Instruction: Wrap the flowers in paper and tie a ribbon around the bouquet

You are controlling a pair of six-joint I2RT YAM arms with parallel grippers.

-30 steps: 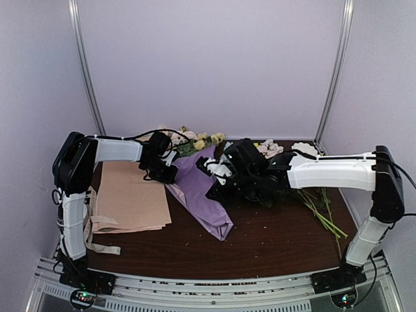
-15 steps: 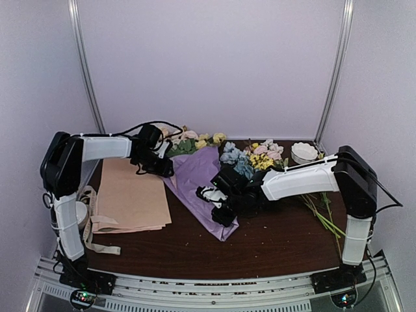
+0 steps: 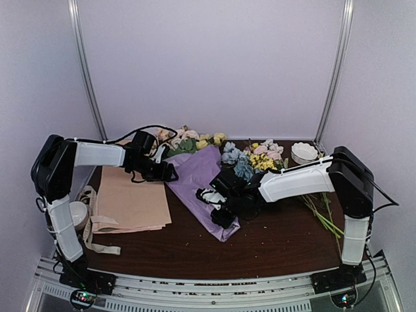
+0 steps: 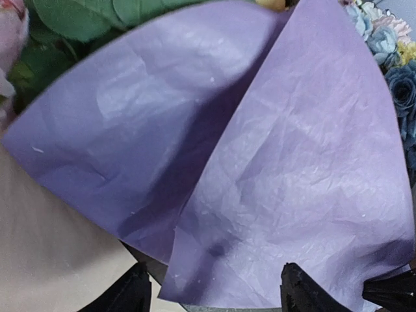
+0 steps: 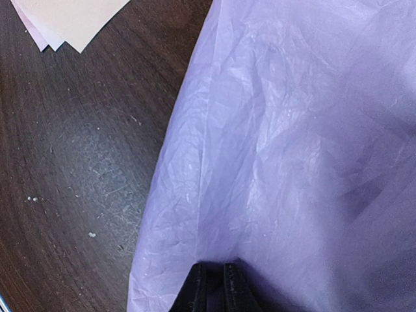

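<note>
- The left gripper (image 3: 168, 171) has its fingers (image 4: 133, 296) spread wide apart with nothing between them. It sits at the 9 o'clock edge of the purple paper (image 4: 260, 162), taking the far wall as 12 o'clock in the overhead view.
- In the left wrist view, the paper's near edge lies just ahead of the fingertips. Whether it touches them cannot be told.
- The right gripper (image 5: 214, 286) has its fingers drawn almost together, nipping a crease in the paper down toward the narrow end of the roll.
- The paper is folded over itself into a loose cone, one flap overlapping the other. It lies flat on the dark table (image 3: 279, 240), running from 12 o'clock down to about 6 o'clock, near the middle.
- The flowers (image 3: 192, 138), pink and yellow with green leaves, poke out of the cone's wide end at 12 o'clock.
- A stack of tan sheets (image 3: 130, 198) lies just beside the cone at 9 o'clock.
- The ribbon (image 3: 103, 248) trails along that stack's 9 o'clock side and curls out at its near corner.
- A bunch with blue flowers (image 3: 234, 159) lies at the cone's 2 o'clock, behind the right arm.
- A small white bowl (image 3: 303, 151) stands at the far right, with loose green stems (image 3: 322, 211) on the table below it.
</note>
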